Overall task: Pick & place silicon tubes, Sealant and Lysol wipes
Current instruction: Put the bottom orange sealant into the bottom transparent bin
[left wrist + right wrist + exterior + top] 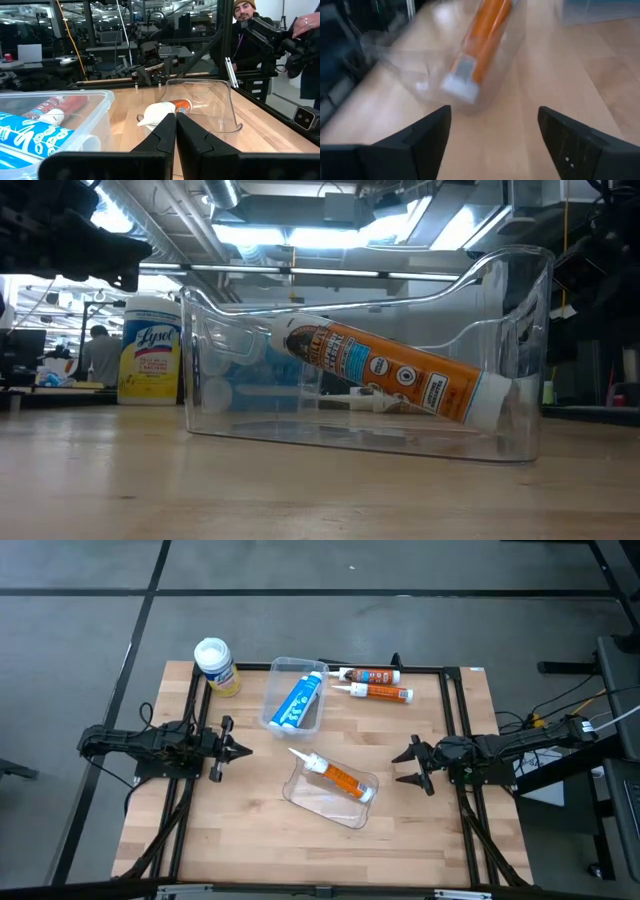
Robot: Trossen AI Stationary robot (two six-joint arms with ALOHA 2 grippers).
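Near clear bin (300,795) holds orange tube (338,777); far bin (283,668) holds blue tube (300,700). Left end effector (243,750) closed, right end effector (402,765) open, both empty.

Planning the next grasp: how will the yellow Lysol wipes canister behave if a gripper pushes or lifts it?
The Lysol wipes stand upright and tall near the table's far left corner, so a high push would probably tip them. The round body would likely roll once down. The smooth label may slip.

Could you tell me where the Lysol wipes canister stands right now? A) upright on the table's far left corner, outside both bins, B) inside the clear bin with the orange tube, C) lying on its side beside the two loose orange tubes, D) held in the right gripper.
A: the Lysol wipes stand upright at the far left corner, beside the bin holding the blue tube, in neither bin.
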